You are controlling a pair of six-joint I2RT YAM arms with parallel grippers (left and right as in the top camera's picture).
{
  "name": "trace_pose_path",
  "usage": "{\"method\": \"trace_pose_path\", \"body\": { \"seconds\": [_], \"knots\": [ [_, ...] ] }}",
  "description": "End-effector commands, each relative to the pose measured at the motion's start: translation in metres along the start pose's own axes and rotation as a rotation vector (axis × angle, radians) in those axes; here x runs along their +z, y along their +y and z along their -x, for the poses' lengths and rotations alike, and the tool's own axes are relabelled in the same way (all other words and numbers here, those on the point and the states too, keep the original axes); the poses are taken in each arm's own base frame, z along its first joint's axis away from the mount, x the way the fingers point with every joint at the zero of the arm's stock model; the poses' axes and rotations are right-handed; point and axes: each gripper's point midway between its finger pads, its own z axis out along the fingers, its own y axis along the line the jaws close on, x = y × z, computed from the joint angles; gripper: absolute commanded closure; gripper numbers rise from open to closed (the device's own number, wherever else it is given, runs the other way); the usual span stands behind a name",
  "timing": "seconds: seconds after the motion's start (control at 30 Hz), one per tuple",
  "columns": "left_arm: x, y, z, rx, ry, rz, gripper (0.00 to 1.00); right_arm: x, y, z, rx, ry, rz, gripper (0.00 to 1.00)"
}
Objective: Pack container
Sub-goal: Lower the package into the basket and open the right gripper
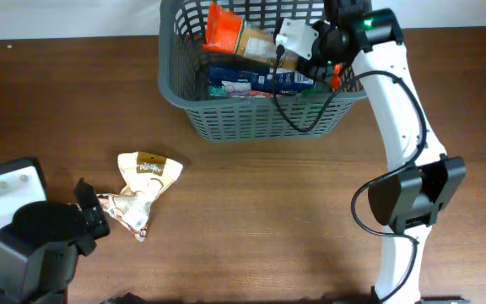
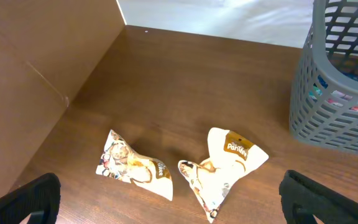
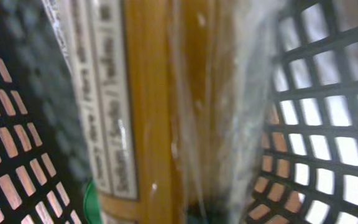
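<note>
Left end effector (image 1: 91, 207): released, fingers (image 2: 27, 200) spread as wide as they go, nothing between them. It hangs high over the table (image 1: 268, 219) at the near left corner.

Cream packet (image 2: 232, 165): flat on the table just ahead of the left end effector and a little to its right. It is crumpled, with a gold label on its upper half.

Printed packet (image 2: 132, 167): just ahead of the left end effector and slightly to its left, beside the cream one. The two look to meet at a corner, though I can't be sure they touch.

Container (image 1: 251, 118): the dark grey slotted basket stands upright on the table, well ahead of the left end effector and off to its right. The right end effector is down inside it.

Right end effector (image 1: 312, 46): clenched, and sunk in the container's far right corner. Its wrist camera sees only wrapper and lattice wall, so I can't tell whether it is pinching anything.

Orange-brown packet (image 3: 148, 112): pressed right up against the right end effector, lying across the basket (white label strip down one side), with basket wall on both sides.

Other contents: blue packets (image 1: 260, 83) lie nearer the basket's front wall.
</note>
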Motion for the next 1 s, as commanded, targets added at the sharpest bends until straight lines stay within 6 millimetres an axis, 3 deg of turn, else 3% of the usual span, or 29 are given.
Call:
{"method": "trace_pose_path", "body": {
  "seconds": [0.0, 0.2, 0.27, 0.37, 0.4, 0.5, 0.8, 0.97],
  "knots": [
    [0.0, 0.002, 0.001, 0.002, -0.008, 0.014, 0.01, -0.008, -0.004, 0.013, -0.001, -0.062, -0.017, 0.96],
    [0.0, 0.002, 0.001, 0.002, -0.008, 0.014, 0.01, -0.001, -0.001, 0.01, 0.002, -0.06, -0.005, 0.96],
    [0.0, 0.002, 0.001, 0.002, -0.008, 0.014, 0.01, 0.0, 0.0, 0.011, 0.003, -0.071, 0.003, 0.81],
    [0.0, 0.002, 0.001, 0.002, -0.008, 0.014, 0.01, 0.0, -0.001, 0.012, 0.005, -0.073, 0.0, 0.73],
    [0.0, 0.002, 0.001, 0.002, -0.008, 0.014, 0.01, 0.0, -0.001, 0.012, 0.005, -0.073, -0.001, 0.64],
    [0.0, 0.002, 0.001, 0.002, -0.008, 0.014, 0.01, 0.0, -0.001, 0.012, 0.005, -0.073, -0.001, 0.01],
    [0.0, 0.002, 0.001, 0.002, -0.008, 0.014, 0.01, -0.003, -0.006, 0.016, 0.006, -0.086, -0.023, 0.01],
    [0.0, 0.002, 0.001, 0.002, -0.008, 0.014, 0.01, -0.038, -0.033, 0.039, 0.057, -0.166, -0.145, 0.01]
  ]
}}
